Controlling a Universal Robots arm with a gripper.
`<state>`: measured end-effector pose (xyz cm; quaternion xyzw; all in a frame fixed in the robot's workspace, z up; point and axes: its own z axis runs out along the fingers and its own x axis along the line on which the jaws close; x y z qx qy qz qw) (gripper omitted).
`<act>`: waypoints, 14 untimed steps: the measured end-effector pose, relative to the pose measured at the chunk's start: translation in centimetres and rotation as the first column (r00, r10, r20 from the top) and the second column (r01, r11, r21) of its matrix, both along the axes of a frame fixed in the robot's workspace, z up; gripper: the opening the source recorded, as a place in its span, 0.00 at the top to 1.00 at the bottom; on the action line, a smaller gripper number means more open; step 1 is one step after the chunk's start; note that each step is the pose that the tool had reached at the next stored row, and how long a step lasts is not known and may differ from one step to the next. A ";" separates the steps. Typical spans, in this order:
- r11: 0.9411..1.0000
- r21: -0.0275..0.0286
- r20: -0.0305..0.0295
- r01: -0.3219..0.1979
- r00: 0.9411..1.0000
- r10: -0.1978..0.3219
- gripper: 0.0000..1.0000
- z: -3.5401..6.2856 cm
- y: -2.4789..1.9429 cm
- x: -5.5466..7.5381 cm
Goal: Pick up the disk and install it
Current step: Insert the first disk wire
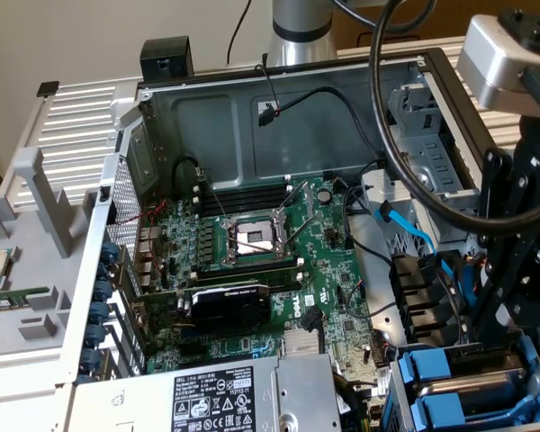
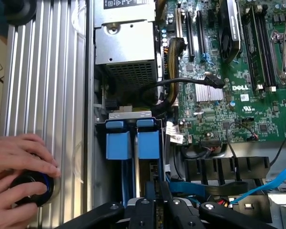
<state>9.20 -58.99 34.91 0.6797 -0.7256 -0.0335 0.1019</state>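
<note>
The disk [image 2: 148, 144] stands on edge in the drive bay at the case's corner, clipped in its bright blue frame. Its label is hidden. In the exterior view the disk [image 1: 432, 371] is the upper of two blue frames at the lower right. My gripper [image 2: 157, 183] is over the disk's end farthest from the power supply. The black fingers [image 2: 149, 191] are drawn close together on that end. The gripper [image 1: 488, 335] reaches down from the exterior view's right edge onto the bay.
A second blue tray [image 2: 118, 144] sits in the slot beside the disk. The silver power-supply box [image 1: 252, 396] borders the bay, and the motherboard [image 1: 279, 261] with loose black and blue cables lies beyond. A person's hand [image 2: 19, 152] rests on a black knob on the ribbed table [image 2: 43, 71].
</note>
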 end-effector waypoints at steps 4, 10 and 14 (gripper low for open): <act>1.000 0.000 0.000 0.000 1.000 0.000 0.84 -0.01 0.01 0.0; 1.000 0.000 0.000 0.000 1.000 0.000 0.84 -0.01 0.01 0.0; 1.000 -0.002 0.000 0.000 1.000 0.000 0.84 -0.02 0.03 0.0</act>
